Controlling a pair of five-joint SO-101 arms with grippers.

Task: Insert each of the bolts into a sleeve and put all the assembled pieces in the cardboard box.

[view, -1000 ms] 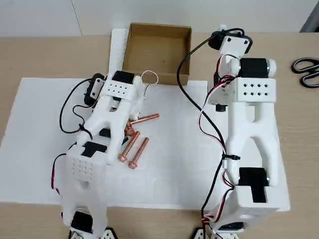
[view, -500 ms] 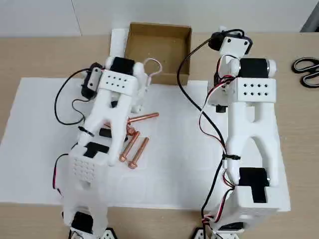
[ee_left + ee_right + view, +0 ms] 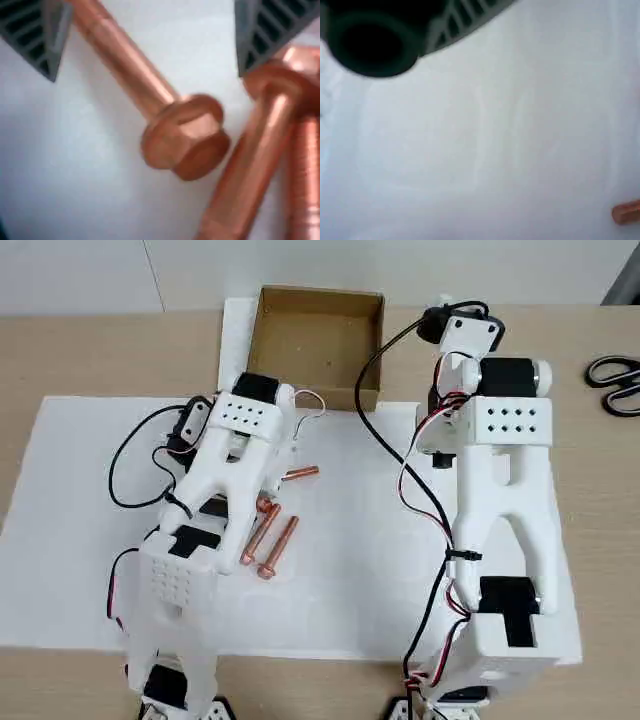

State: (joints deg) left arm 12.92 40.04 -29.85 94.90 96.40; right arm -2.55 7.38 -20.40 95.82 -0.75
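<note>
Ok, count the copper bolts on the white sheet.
3 visible: one bolt poking out from under the left arm, a second and third side by side nearby. More may hide beneath the arm.

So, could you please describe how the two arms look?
Both are white plastic with black motors and a hole-dotted block each. The left arm trails a black cable and a white wire loop; the right arm has a black cable and red-and-white wires. The left fingers are dark grey, ribbed.

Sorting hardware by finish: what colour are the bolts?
The bolts are a shiny copper colour, clearest in the left wrist view.
</note>
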